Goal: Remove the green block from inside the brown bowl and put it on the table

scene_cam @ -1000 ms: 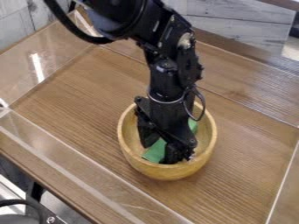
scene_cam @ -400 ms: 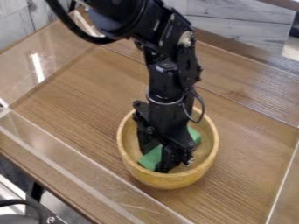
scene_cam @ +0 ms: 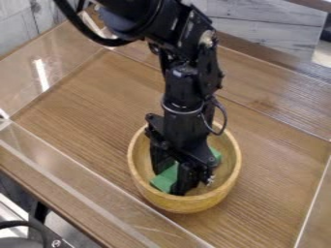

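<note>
The brown bowl (scene_cam: 145, 184) sits on the table (scene_cam: 91, 107) near its front edge. Inside it lies the green block (scene_cam: 168, 179), showing as a bright green strip at the lower left of the fingers and again at the right behind them. My gripper (scene_cam: 184, 182) points straight down into the bowl, its black fingers closed on the block. The fingertips and most of the block are hidden by the black hand.
Low clear acrylic walls (scene_cam: 77, 170) run along the table's front and left edges. Bare wood-grain surface spreads to the left and behind the bowl. A pale wall (scene_cam: 278, 29) rises behind the table.
The hand with the bowl under it has drifted slightly toward the front edge. The fingers have stayed pressed on the green block.
</note>
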Controlling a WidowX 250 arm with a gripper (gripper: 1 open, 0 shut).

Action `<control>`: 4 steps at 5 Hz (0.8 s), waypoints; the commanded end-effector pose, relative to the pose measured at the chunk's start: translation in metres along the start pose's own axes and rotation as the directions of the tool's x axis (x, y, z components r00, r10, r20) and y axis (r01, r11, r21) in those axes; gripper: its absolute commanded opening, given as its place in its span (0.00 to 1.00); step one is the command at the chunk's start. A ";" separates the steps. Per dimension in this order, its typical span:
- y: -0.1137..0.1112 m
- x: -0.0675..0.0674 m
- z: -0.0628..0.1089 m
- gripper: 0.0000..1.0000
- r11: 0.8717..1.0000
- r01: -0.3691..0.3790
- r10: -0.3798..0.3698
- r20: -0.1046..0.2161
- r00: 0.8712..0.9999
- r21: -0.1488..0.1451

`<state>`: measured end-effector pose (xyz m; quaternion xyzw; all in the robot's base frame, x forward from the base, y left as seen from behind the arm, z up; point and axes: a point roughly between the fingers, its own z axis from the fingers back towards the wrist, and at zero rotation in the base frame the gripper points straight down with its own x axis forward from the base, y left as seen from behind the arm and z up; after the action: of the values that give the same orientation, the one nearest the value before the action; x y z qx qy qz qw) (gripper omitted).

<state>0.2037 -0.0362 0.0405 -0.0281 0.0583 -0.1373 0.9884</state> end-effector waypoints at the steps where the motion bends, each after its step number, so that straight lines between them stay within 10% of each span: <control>1: 0.001 0.010 0.016 0.00 1.000 -0.010 0.010 0.053 0.999 -0.007; 4: 0.000 0.008 0.023 0.00 0.998 -0.036 0.038 0.036 0.999 -0.052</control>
<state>0.2017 -0.0377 0.0483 -0.0542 0.0802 -0.1129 0.9889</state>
